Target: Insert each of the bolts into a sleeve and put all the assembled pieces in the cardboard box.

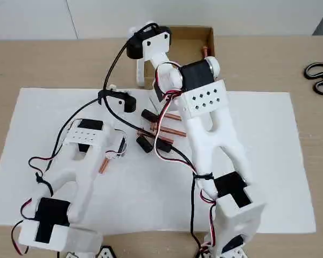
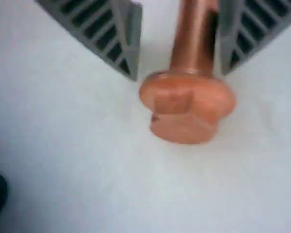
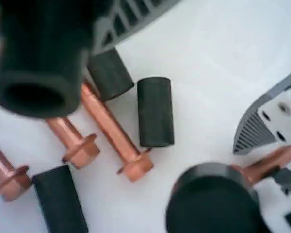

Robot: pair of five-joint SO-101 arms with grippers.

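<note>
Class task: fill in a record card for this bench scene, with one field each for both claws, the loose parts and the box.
left claw: open, astride the shaft of a copper bolt
right claw: holds a black sleeve
loose parts: bolts and sleeves mixed on the white sheet
cardboard box: beyond the sheet, partly hidden by an arm
</note>
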